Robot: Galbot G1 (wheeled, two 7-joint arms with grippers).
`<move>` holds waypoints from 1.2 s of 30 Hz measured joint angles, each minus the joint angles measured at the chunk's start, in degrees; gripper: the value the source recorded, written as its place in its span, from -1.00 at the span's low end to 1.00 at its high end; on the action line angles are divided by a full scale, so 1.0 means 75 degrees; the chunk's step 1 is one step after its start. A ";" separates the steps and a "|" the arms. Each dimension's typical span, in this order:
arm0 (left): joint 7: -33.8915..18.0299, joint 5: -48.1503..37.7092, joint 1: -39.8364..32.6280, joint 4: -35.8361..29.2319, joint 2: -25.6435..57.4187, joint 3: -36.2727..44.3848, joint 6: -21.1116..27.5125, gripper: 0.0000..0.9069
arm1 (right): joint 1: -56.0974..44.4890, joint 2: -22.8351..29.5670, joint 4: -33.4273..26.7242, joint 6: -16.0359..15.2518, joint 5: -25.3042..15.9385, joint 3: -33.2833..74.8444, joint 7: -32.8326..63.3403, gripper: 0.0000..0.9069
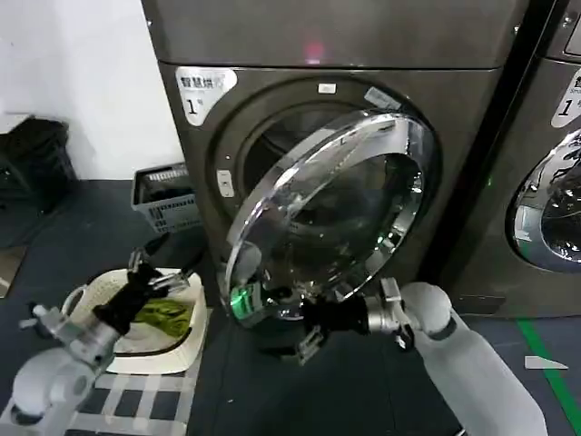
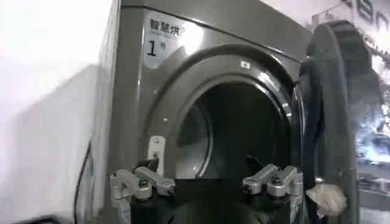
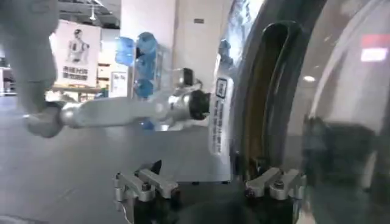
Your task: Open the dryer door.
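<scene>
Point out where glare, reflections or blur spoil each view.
Head view: bright reflections streak the chrome ring of the dryer door, and the dryer shows a blurred red light. Left wrist view: the white wall is washed out. Right wrist view: the door glass mirrors ceiling lights.

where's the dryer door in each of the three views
Head view: dryer door at centre, swung partly open, right gripper at its lower edge.
Left wrist view: edge-on, dark back rim at right.
Right wrist view: rim and glass close up.
Shared landmark: the door's rim.
</scene>
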 joint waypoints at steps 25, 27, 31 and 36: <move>0.1104 0.0045 -0.1658 0.1031 0.0511 0.2818 -0.0172 1.00 | -0.2075 -0.0731 0.0028 0.0488 -0.0181 0.2954 -0.1475 1.00; 0.1167 0.0061 -0.1706 0.1033 0.0508 0.2942 -0.0207 1.00 | -0.2403 -0.0725 0.0032 0.0524 -0.0168 0.3497 -0.1484 1.00; 0.1321 0.0112 -0.1875 0.1091 0.0516 0.3265 -0.0325 1.00 | -0.2987 -0.0700 -0.0062 0.0565 -0.0142 0.4583 -0.1451 1.00; 0.1608 0.0104 -0.2027 0.1059 0.0616 0.3616 -0.0421 1.00 | -0.3476 -0.0694 -0.0221 0.0781 -0.0443 0.5882 -0.1381 1.00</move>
